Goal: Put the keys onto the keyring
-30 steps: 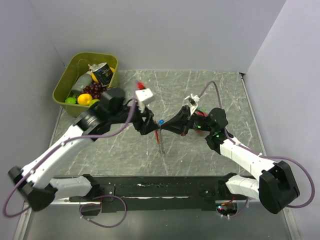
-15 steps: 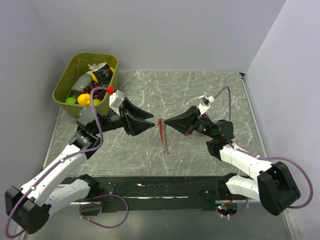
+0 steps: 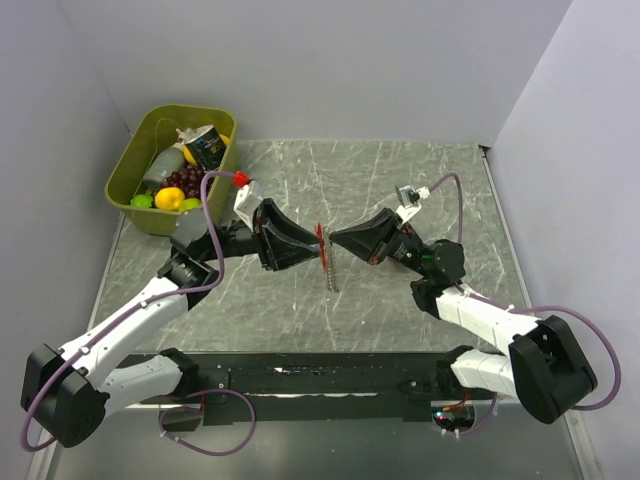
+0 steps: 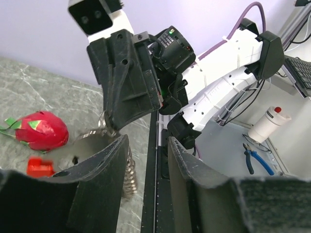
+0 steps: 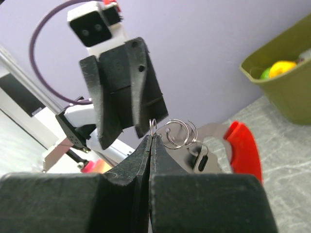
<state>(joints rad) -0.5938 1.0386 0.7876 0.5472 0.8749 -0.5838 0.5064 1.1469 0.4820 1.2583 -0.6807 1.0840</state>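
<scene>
The keyring's red clip (image 3: 320, 238) hangs above the table between the two grippers, with its silvery chain (image 3: 333, 275) dangling below. My right gripper (image 5: 152, 137) is shut on one of the thin metal rings (image 5: 177, 133). The red clip (image 5: 243, 150) sits just right of those rings. My left gripper (image 3: 314, 251) faces it from the left, its tips right beside the clip. A gap shows between its jaws, and I see nothing in that gap in the left wrist view (image 4: 148, 141). The chain (image 4: 129, 170) shows behind its left finger. No keys are in view.
A green bin (image 3: 130, 165) of toy fruit and a carton stands at the back left. A red toy fruit with green leaves (image 4: 41, 131) lies on the table beyond the left gripper. Both forearms meet over the table's middle.
My left gripper has swung round to face the keyring, moved closer to it and narrowed its jaws. The blue-headed key seen a second ago no longer shows. The right gripper keeps its hold.
</scene>
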